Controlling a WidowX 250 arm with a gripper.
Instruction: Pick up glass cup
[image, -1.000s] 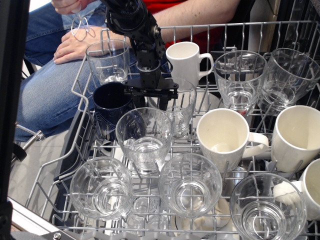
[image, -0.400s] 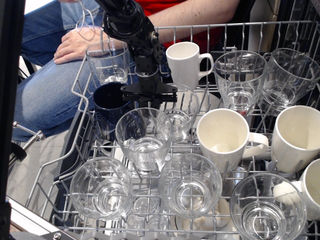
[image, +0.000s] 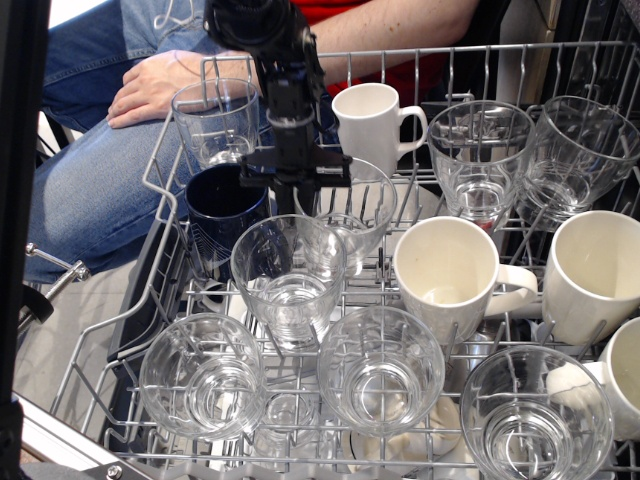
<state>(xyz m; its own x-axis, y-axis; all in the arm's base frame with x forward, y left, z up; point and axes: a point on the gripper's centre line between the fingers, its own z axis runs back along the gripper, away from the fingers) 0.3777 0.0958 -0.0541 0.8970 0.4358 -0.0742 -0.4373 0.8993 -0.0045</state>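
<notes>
The glass cup (image: 352, 215) stands in the second row of the wire dish rack (image: 158, 185), behind another clear glass (image: 288, 272). My black gripper (image: 298, 200) comes down from the top and its fingers are closed over the cup's left rim, one inside and one outside. The cup looks slightly raised and shifted left. The fingertips are partly hidden by the glass in front.
A navy mug (image: 213, 207) sits just left of the gripper, and a glass (image: 213, 122) and a white mug (image: 372, 120) stand behind it. Several more glasses and white mugs (image: 448, 272) fill the rack. A seated person's hand (image: 160, 85) rests at the rack's back left.
The gripper rose slightly and its fingers closed from a wide spread onto the cup's left rim. The cup shifted a little left and up.
</notes>
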